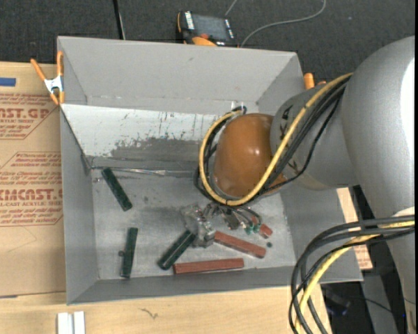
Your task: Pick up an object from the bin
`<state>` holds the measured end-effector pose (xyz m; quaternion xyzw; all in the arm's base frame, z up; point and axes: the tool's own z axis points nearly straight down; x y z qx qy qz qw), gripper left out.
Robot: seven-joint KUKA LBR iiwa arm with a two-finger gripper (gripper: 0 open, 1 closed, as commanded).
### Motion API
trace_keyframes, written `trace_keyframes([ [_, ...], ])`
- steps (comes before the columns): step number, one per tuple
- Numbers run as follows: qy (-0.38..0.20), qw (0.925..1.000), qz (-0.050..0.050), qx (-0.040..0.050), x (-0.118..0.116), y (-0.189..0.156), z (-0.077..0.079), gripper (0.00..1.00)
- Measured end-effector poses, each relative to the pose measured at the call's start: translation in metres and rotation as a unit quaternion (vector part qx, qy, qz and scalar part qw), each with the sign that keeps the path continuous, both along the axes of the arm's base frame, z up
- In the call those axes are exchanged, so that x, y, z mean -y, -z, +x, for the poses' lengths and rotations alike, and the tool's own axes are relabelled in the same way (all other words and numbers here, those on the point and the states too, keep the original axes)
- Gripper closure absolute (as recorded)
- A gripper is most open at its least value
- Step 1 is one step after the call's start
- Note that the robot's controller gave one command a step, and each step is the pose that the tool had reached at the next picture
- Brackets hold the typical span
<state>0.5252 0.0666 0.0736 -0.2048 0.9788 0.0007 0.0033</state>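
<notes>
My gripper (203, 227) reaches down under the orange dome at the bin's lower middle. Its metal fingers stand right at the upper end of a dark green stick (176, 250) that lies slanted toward the lower left. Just right of the fingers lies a reddish-brown stick (240, 244), tilted slightly. Another reddish-brown stick (207, 266) lies nearly level along the bin's near wall below them. Whether anything sits between the fingers is hidden.
Two more dark green sticks lie to the left: one slanted at the upper left of the floor (116, 188), one nearly upright at the lower left (129, 252). The arm and its cables cover the bin's right side.
</notes>
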Motion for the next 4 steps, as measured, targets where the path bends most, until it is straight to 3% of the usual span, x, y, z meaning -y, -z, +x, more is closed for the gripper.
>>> trace_keyframes([
  [1, -0.141, 0.9900, -0.001, 0.0015, 0.005, -0.138, 0.007, 1.00],
  [2, 0.008, 1.0000, -0.001, -0.0059, 0.019, -0.057, -0.027, 1.00],
  [3, 0.007, 1.0000, -0.001, -0.0033, 0.018, -0.059, -0.025, 0.00],
  [4, -0.100, 0.9950, -0.002, -0.0038, 0.064, 0.006, 0.005, 0.00],
])
